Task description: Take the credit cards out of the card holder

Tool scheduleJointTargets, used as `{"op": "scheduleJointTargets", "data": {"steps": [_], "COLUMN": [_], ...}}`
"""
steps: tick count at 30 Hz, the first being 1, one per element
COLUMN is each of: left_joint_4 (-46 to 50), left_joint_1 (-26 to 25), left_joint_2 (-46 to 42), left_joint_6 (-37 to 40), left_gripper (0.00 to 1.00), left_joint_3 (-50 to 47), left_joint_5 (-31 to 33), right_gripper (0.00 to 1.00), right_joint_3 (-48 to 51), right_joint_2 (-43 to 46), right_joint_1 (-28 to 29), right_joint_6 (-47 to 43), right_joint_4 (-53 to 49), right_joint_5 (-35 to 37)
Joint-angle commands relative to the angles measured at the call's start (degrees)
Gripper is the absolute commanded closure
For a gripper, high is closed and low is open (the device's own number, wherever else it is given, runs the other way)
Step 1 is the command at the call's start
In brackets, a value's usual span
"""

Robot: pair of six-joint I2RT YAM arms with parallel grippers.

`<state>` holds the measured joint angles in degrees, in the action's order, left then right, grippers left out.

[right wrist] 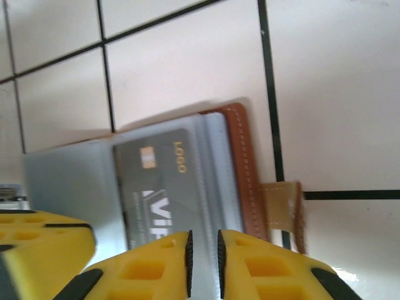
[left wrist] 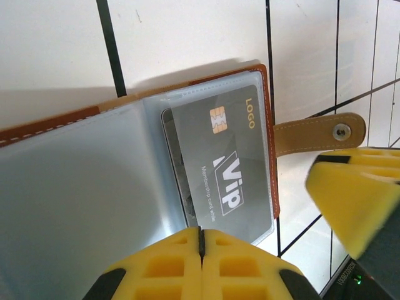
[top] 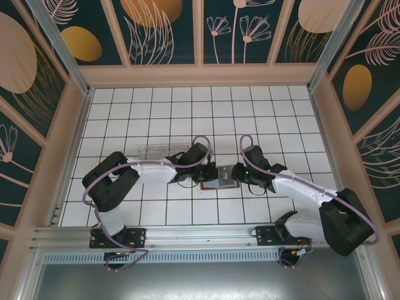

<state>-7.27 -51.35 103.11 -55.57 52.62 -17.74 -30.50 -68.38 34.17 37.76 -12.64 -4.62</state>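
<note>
Left wrist view showed left fingers (left wrist: 187, 242) shut at the holder (left wrist: 75, 187) edge, right fingers (right wrist: 177, 249) barely parted beside it; the card (left wrist: 225, 156) likely needed pinching out.

Card holder (left wrist: 125, 181) was tan-brown with white stitching and blue-grey sleeves inside; its card (left wrist: 222, 165) was dark grey with a gold chip, gold "LOGO" and white "Vip" lettering. Left gripper (left wrist: 201, 237) and right gripper (right wrist: 203, 247) were yellow with black inner strips, arms (top: 153, 170) white and black. Table (top: 156, 119) was white tile with black grout, walls (top: 181, 31) dark teal with peach and gold leaf prints.
</note>
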Motion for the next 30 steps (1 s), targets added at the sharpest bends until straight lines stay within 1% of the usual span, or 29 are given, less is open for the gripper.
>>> {"op": "scheduleJointTargets", "data": {"steps": [1,5,9,18,23,30], "left_joint_4": [1.03,1.38,0.78,-1.04,-1.11,-1.20], "left_joint_1": [0.43,0.50,0.52,0.51,0.48,0.49], "left_joint_2": [0.46,0.86,1.61,2.62,2.61,2.45], "left_joint_6": [1.24,1.42,1.12,0.31,0.19,0.07], "left_gripper": [1.00,1.00,1.00,1.00,1.00,1.00], "left_joint_3": [-0.98,-1.55,-1.73,-2.21,-2.43,-2.61], "left_joint_5": [1.34,1.74,1.13,-0.18,-0.29,-0.28], "right_gripper": [0.74,0.71,0.69,0.71,0.71,0.70], "right_joint_3": [-0.81,-0.49,-0.45,0.70,0.08,-1.52], "right_joint_2": [0.12,-3.18,-5.55,-6.57,-7.47,-5.28], "right_joint_1": [-0.08,-0.11,-0.08,-0.04,0.84,1.70], "right_joint_6": [-0.67,-0.54,-0.58,0.28,-0.03,-0.91], "right_joint_4": [0.56,3.51,4.47,6.73,4.90,1.19], "right_joint_5": [-3.24,-5.77,-5.88,-7.64,-4.70,0.13]}}
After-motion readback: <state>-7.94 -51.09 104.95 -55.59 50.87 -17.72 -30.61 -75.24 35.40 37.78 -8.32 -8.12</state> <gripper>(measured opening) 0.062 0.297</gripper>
